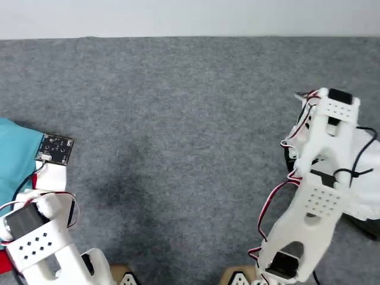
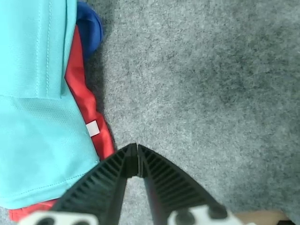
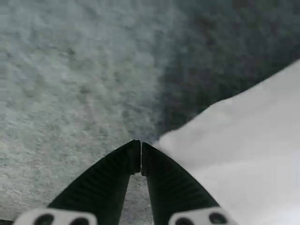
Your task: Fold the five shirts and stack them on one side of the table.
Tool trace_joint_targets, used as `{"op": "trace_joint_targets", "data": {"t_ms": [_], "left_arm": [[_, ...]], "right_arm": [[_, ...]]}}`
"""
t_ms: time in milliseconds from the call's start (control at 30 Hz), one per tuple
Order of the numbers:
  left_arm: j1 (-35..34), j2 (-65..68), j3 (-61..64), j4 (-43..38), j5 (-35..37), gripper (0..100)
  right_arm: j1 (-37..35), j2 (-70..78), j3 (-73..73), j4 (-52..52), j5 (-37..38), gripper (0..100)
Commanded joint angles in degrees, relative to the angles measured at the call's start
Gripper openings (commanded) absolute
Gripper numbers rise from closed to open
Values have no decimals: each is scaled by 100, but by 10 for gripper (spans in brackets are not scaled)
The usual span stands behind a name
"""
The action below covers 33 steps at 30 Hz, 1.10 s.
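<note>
L jaws are pressed together w/ nothing between them, hanging over bare grey surface. Just beside their tips, on one side, lies the stack of shirts. The turquoise shirt is on top, folded flat w/ a stitched hem showing. The red shirt is under it, its edge sticking out toward the jaws w/ a small white tag on that edge. The blue shirt pokes out at the stack's corner farther ahead of the tips (only a rounded bit visible). In the high view the L arm sits partly over the turquoise cloth.

R jaws are also pressed together, no cloth seen pinched. The white shirt lies close beside their tips, its edge nearly touching the side of one jaw; the grey surface is ahead and on the other side. In the high view the R arm is bent over this white shirt, and something black peeks from under the cloth; can't tell what it is. The two shirt groups are well apart, w/ open grey surface btwn the arms.
</note>
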Motion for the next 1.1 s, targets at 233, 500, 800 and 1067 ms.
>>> {"op": "trace_joint_targets", "data": {"t_ms": [233,500,800,1067], "left_arm": [[26,-26,-13,-114,-35,6],[26,-26,-13,-114,-26,6],[26,-26,-13,-123,-26,6],[35,-18,-470,325,-229,26]], "right_arm": [[-22,-2492,-141,251,-44,9],[-48,-4321,369,251,-44,10],[-40,-6035,2857,233,-53,9],[-4,-7037,4035,233,-53,9]]}}
